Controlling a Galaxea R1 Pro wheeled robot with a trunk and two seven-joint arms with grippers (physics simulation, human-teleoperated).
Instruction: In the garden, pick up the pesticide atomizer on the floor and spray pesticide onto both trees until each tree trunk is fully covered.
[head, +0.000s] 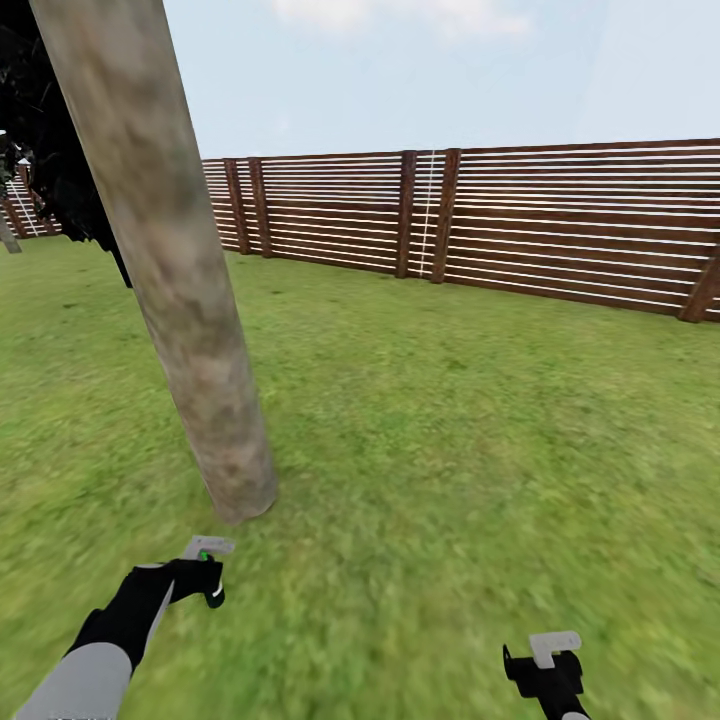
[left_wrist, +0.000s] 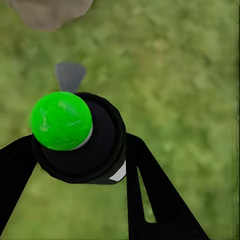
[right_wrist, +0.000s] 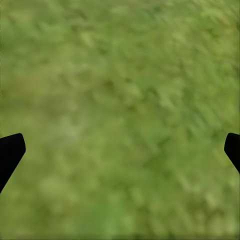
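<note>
Both arms low; left fingers (left_wrist: 150, 195) clamp atomizer (left_wrist: 80, 135) beside trunk (head: 170, 260).

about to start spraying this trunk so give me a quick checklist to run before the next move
1. Atomizer held: ok. The left claw is shut on the pesticide atomizer, a finger on each side.
2. Which top shows: the bottle's cap looks green here; whether the nozzle faces the trunk, cannot tell.
3. Trunk within range: ok, probably. The tree trunk stands just ahead of the left claw in the head view.
4. Pesticide on bark: not ok. No white specks on the trunk yet.
5. Right claw free: ok. Open, over bare grass.
6. Second tree located: cannot tell.
</note>
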